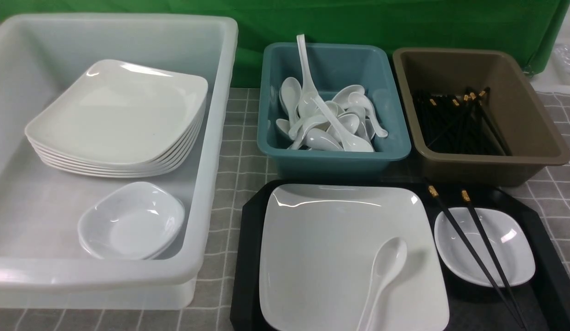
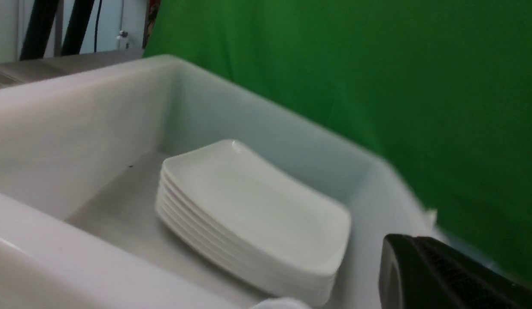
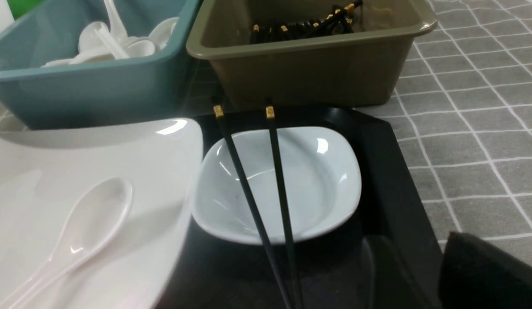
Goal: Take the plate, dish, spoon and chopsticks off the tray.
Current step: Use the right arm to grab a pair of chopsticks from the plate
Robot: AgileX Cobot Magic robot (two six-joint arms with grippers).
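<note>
The black tray [image 1: 248, 257] lies at the front right of the table. On it rests the large white plate [image 1: 331, 248] [image 3: 77, 163], with the white spoon [image 1: 386, 266] [image 3: 89, 219] lying in its near right part. Right of the plate sits the small dish [image 1: 510, 248] [image 3: 317, 180], and the black chopsticks [image 1: 472, 250] [image 3: 248, 197] lie across it, gold bands pointing away. Neither arm shows in the front view. My right gripper [image 3: 409, 249] hovers open over the tray's right rim, holding nothing. My left gripper [image 2: 392, 249] is shut and empty, beside the white tub.
A big translucent white tub [image 1: 215, 138] at the left holds a stack of plates [image 1: 119, 115] [image 2: 248, 206] and stacked small dishes [image 1: 133, 220]. Behind the tray stand a teal tub [image 1: 335, 156] with spoons and a brown tub [image 1: 533, 138] with chopsticks.
</note>
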